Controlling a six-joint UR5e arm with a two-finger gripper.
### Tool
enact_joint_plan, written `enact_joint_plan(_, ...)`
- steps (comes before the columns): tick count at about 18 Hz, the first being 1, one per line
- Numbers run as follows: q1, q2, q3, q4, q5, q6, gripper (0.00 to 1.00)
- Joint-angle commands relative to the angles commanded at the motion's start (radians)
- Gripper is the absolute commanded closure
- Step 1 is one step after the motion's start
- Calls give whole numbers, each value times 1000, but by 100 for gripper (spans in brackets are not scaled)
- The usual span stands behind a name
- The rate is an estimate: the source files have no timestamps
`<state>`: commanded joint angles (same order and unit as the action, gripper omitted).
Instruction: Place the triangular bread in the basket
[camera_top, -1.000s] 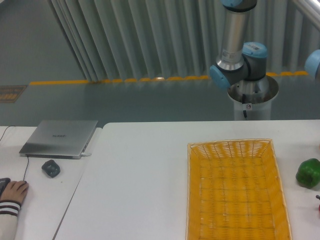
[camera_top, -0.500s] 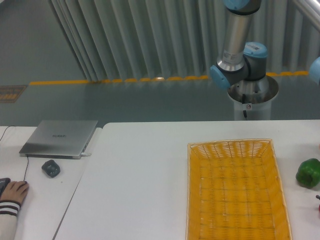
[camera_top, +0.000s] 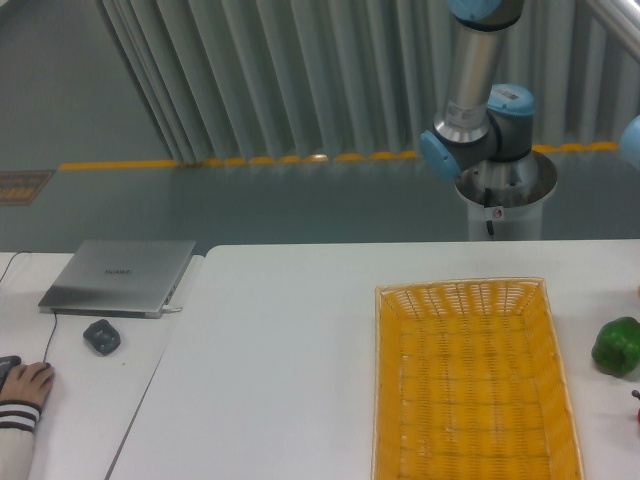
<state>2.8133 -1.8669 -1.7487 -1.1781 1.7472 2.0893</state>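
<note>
1. the bread is not visible anywhere in this view; it may lie off the right edge of the frame, beyond the green pepper, but that is only a guess.
2. the jaws are also out of the picture. only the arm shows, at the upper right, with its base just behind the worktop, so i cannot tell whether the jaws are spread or pressed together.
3. with both hidden, how the bread lies relative to the jaws cannot be told from here.
4. judged from the task alone, a small wedge of bread should be light, soft and easily crushed, with a dry, crumbly crust that grips well enough.
5. the likely best hold is across its two flat faces near the thick end, with a gentle squeeze, not on the thin tip.
6. the basket sits in the lower right of the frame, open and shallow, with nothing seen inside it, so the placing is not yet done.
</note>
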Motion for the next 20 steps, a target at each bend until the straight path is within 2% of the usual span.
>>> enact_joint_plan(3, 2, 2, 0, 0, 2, 0, 99)
enact_joint_plan(9, 6, 15, 12, -6, 0, 3, 100)
enact_joint_plan(11, 5, 61, 9, -23, 2, 3, 100)
enact_joint_plan(16, -14, 199, 5, -133, -24, -9, 100)
enact_joint_plan(19, -50, 262, 5, -152, -109, -56, 100)
enact_joint_plan(20, -75, 265, 8, -150, -130, -99, 100)
